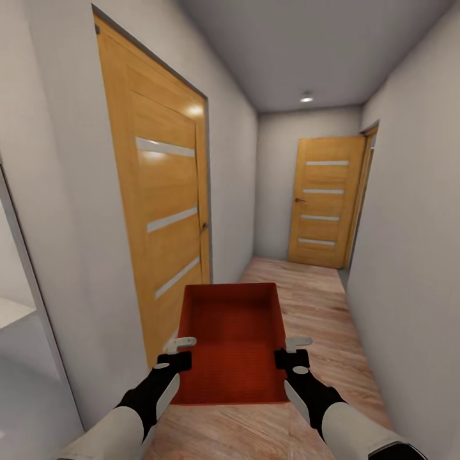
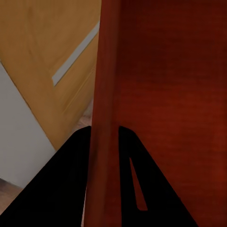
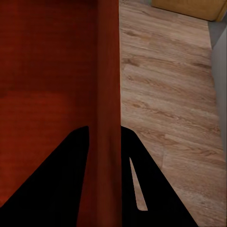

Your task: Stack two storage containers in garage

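We carry one orange-red storage container (image 1: pixel 232 342) down a hallway; our left gripper (image 1: pixel 174 361) and right gripper (image 1: pixel 292 359) each pinch a side wall.

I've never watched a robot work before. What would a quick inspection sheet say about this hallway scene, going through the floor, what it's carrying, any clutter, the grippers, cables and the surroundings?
Surface: light wood-plank floor running down a narrow hallway.
Job's things: one orange-red bin, open top, held level above the floor between both arms.
Clutter: nothing seen.
Grippers: left gripper shut on the bin's left wall; right gripper shut on its right wall. Each wrist view shows a wall pinched between two dark fingers.
Cables: nothing seen.
Surroundings: pale walls, a closed wooden door close on the left, a second door at the hallway's end, a ceiling light.
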Controlling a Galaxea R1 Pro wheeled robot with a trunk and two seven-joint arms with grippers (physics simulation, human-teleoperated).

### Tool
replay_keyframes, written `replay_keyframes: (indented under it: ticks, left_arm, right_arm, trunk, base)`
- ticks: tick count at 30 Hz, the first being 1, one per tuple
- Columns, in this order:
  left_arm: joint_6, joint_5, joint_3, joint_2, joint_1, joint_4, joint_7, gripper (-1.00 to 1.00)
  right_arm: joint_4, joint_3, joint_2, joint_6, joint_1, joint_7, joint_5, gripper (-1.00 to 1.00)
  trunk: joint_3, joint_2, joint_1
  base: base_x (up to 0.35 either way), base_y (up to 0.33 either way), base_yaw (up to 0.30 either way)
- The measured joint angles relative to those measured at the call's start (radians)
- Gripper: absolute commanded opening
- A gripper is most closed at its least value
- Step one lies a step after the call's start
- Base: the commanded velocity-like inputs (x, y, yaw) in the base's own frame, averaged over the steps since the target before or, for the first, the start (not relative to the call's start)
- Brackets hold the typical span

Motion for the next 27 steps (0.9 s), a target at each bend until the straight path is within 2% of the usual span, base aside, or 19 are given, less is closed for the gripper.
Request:
replay_keyframes:
  ticks: [27]
  left_arm:
    - [0.000, -0.001, 0.000, 0.000, 0.000, -0.001, 0.000, -1.00]
  right_arm:
    - [0.000, 0.001, 0.000, -0.001, 0.000, 0.000, -0.001, -1.00]
  trunk:
    - [0.000, 0.000, 0.000]
  base:
    - [0.322, 0.000, 0.000]
